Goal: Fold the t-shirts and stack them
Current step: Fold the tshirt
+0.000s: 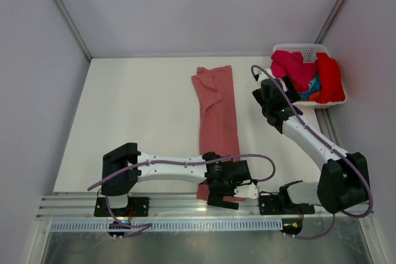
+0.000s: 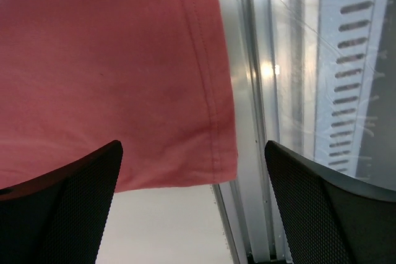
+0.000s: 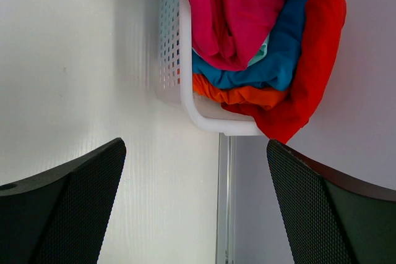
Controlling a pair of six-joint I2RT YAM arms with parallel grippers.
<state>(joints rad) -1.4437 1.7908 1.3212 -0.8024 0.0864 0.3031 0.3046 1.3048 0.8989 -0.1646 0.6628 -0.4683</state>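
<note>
left gripper (image 1: 224, 202): positioned over the near table (image 1: 136, 122) edge, above the near end of the salmon t-shirt (image 1: 216, 109). jaws spread fully apart, nothing held. in its wrist view the shirt's hemmed corner lies between the two fingers (image 2: 62, 214), beside the metal rail (image 2: 260, 91).

salmon t-shirt: lies flat as a long narrow strip down the middle of the table.

right gripper (image 1: 266, 91): positioned above the table just left of the white basket (image 1: 296, 47). jaws spread fully apart, nothing held.

basket, far right corner: holds a crumpled magenta t-shirt (image 3: 229, 10), blue t-shirt (image 3: 284, 47) and orange t-shirt (image 3: 235, 94). the red t-shirt (image 3: 315, 47) hangs over the rim.
</note>
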